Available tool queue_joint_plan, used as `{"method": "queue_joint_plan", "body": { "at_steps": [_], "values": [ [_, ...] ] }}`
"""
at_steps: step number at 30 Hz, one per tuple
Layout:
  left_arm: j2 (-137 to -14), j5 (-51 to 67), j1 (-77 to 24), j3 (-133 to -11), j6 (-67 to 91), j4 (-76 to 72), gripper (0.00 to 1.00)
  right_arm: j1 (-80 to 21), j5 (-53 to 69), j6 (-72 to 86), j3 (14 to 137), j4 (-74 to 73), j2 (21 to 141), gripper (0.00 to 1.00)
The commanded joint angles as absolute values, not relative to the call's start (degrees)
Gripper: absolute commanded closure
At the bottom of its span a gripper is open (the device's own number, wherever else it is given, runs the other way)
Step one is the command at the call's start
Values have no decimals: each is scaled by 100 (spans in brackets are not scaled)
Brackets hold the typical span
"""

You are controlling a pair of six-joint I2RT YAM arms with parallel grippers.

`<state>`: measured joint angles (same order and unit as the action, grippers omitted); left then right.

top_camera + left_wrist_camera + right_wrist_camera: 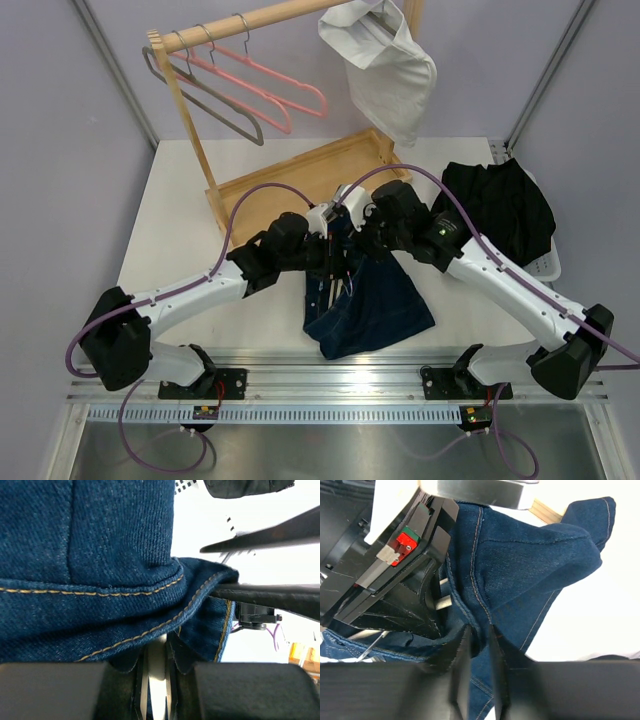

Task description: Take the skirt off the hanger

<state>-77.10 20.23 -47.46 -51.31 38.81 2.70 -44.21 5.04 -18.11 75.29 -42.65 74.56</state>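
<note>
**At the table's middle: both grippers on the denim skirt**

Nearest the arm bases, the denim skirt (375, 300) lies on the white table (170, 230), its broad end fanned toward the near edge and a little to the right. Its long axis runs near to far, and the narrower far end lifts off the surface where the two arms meet. Along its left edge show thin dark and pale bars, apparently the hanger (328, 280), though too tangled with the cloth to trace.

The left gripper (157, 680) comes in from the left. Its fingers stand close together on a stitched fold of denim, with a pale bar of the hanger in the slim gap between them. The right gripper (480, 667) faces it from the right, jaws drawn in on a seamed ridge of the same cloth, just beside the left gripper's black body. The two wrists nearly touch, and from above they hide the skirt's far end.

Beyond them sits a wooden tray (290, 180) at the foot of a wooden rack (185, 110). To the right — well apart from the skirt — a black garment (505, 205) is heaped in a white basket (548, 262). Farthest back, the rack's rod carries pink hangers (275, 85), a grey hanger (220, 108) and a white garment (385, 65).
</note>
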Motion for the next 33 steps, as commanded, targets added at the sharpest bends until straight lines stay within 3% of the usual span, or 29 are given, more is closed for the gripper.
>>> {"method": "queue_joint_plan", "body": {
  "at_steps": [1,2,8,26,33],
  "values": [
    [-7444,2232,-4746,-5326,3938,-105,100,-4465,220,-1881,7673,-3964,7497,81],
    [-7444,2250,-4746,-5317,3938,-97,100,-4456,81,-1898,7699,-3920,7497,88],
    [-7514,2636,-4764,-5072,3902,-141,100,-4439,-834,-2057,7936,-3305,7479,100],
    [-7628,3286,-5019,-4544,3674,-167,100,-3287,-915,-1583,8191,-1170,7638,100],
    [-7989,3498,-5062,-4623,3586,-229,100,-3287,306,-967,8506,-1107,7699,100]
  ]
}}
